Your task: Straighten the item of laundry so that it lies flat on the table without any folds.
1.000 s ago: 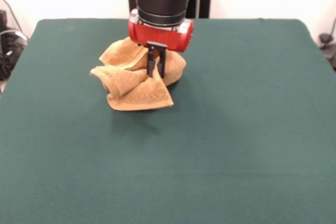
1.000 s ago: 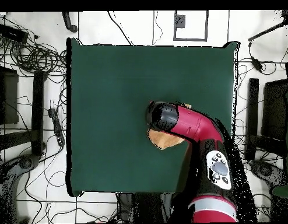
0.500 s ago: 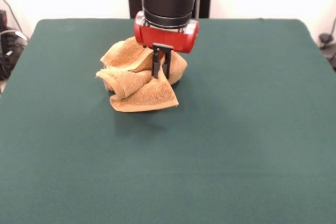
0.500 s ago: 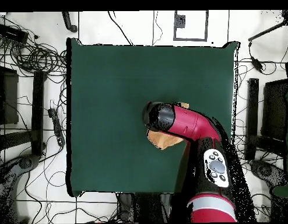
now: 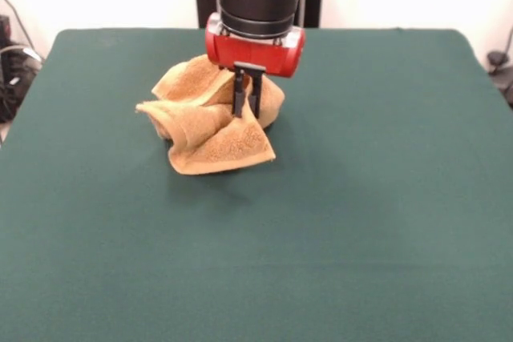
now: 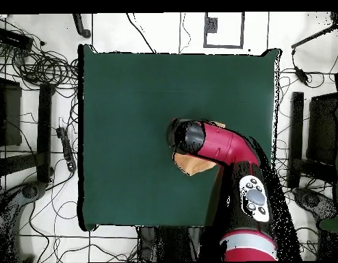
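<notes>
A golden-orange towel (image 5: 210,126) lies crumpled in a heap on the dark green table (image 5: 361,198), toward the far side. My gripper (image 5: 245,108) comes straight down onto the heap's right part and is shut on a raised fold of the towel. One flap spreads forward below the fingers, another sticks out to the left. In the overhead view the red arm covers most of the towel (image 6: 191,165); only a small orange patch shows beside the wrist. The gripper itself is hidden there.
Cables and equipment (image 6: 35,65) lie on the floor around the table (image 6: 131,103). The table's far edge runs close behind the towel in the front view.
The gripper has shifted slightly right with the pinched fold. The towel's front flap has slid right and its left flap has spread out a little.
</notes>
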